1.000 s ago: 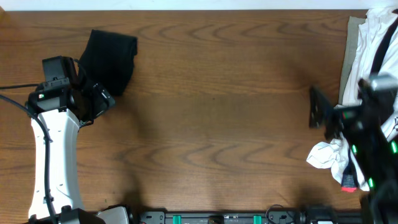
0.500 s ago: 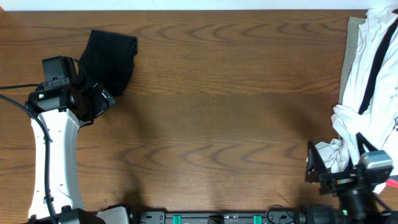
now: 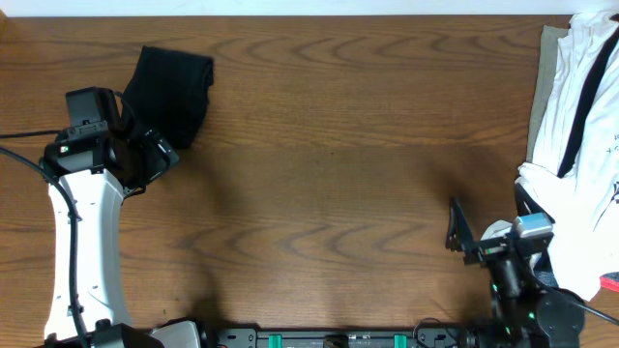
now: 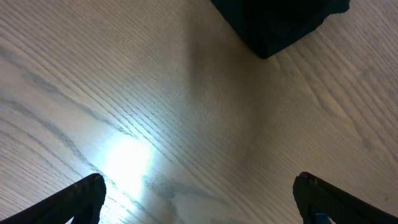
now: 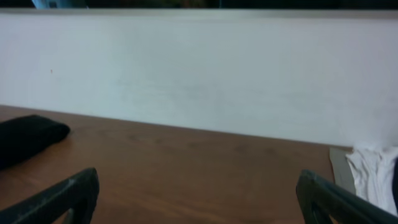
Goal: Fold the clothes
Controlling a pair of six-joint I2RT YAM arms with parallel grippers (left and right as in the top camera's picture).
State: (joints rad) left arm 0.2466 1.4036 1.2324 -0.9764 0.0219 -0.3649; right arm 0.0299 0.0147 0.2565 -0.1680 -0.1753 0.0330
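Nearest me, at the table's front right, the right gripper [image 5: 198, 179] stands level and high, jaws spread wide with nothing between them. It sits just beside the white garments [image 3: 578, 106]. I judge the first risk is here: a low sweep toward the left could catch that loose heap and pull it onto the working area, or the arm could take the wrong cloth.

Further out on the left, the left gripper [image 4: 199, 184] points down at bare table [image 3: 338, 145], jaws likewise spread and empty. The black garment [image 3: 174, 92] lies just beyond its fingers, apart from them, at the far left of the table. My second concern is that a pinch on the bundle's thick edge may take several layers at once and drag the lot instead of opening it. A descent too steep would press the fingertips into the wood.

Materials: the table is brown wood grain, smooth enough to throw glare under the left wrist. The black garment is soft, matte, gathered into a compact lump with a rounded corner; I cannot tell whether it is folded or merely bunched. The white garments are thin and creased, crossed by black straps.
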